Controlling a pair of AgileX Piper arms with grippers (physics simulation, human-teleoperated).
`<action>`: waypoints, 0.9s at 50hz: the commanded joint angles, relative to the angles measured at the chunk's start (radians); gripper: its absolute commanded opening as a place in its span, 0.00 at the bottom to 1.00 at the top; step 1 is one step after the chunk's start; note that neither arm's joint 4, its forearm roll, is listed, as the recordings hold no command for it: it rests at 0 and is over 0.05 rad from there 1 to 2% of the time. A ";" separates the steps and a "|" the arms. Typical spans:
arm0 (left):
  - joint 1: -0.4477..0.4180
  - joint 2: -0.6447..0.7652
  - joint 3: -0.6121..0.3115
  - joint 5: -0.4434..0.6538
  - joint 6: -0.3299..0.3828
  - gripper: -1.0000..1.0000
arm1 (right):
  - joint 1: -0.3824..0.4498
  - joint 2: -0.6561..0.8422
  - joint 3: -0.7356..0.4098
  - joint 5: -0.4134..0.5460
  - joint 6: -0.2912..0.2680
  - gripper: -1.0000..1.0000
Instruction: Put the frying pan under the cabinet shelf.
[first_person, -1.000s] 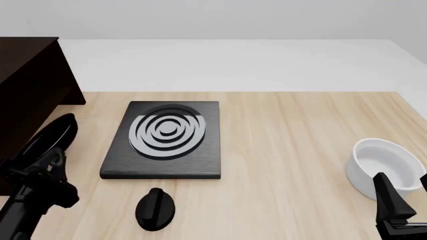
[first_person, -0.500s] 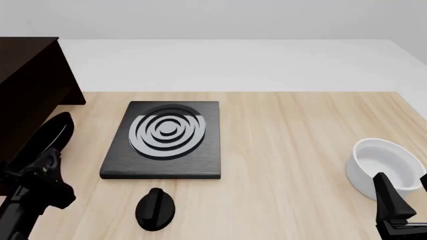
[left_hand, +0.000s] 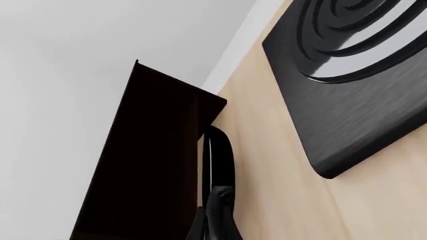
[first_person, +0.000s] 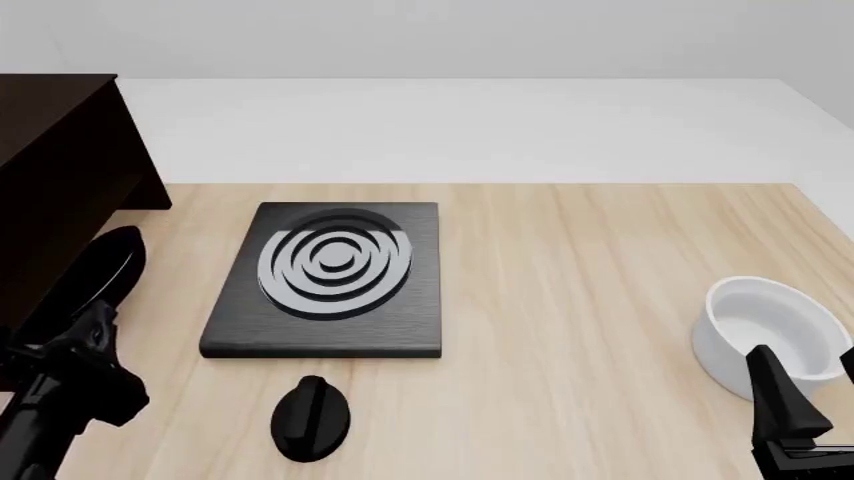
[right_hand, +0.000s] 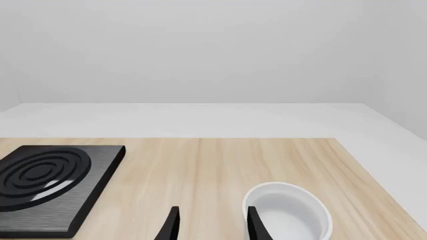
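The frying pan (first_person: 96, 275) is glossy black and tilted on edge beside the dark brown cabinet shelf (first_person: 60, 170) at the table's left. My left gripper (first_person: 88, 342) is shut on the pan's handle and holds it just off the cabinet's side panel. In the left wrist view the pan (left_hand: 218, 157) shows edge-on against the cabinet (left_hand: 147, 160), with the gripper (left_hand: 217, 222) clamped on it. My right gripper (first_person: 814, 392) is open and empty next to the white bowl; its fingers (right_hand: 171, 226) stand apart in the right wrist view.
A square black stove plate (first_person: 334, 285) with grey rings lies mid-table; it also shows in the wrist views (left_hand: 353, 75) (right_hand: 47, 185). A small black oval knob (first_person: 310, 418) lies in front of it. A white bowl (first_person: 774, 335) (right_hand: 293, 215) stands at the right edge.
My left gripper has carried the pan a little to the left, closer to the cabinet. The right arm has not moved.
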 joint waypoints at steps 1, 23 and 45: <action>0.064 0.033 0.000 0.000 0.038 0.00 | 0.000 0.000 0.000 0.000 0.000 1.00; 0.092 0.064 -0.008 0.000 0.111 0.00 | 0.000 0.000 0.000 0.000 0.000 1.00; 0.106 0.192 -0.135 0.000 0.129 0.00 | 0.000 0.000 0.000 0.000 0.000 1.00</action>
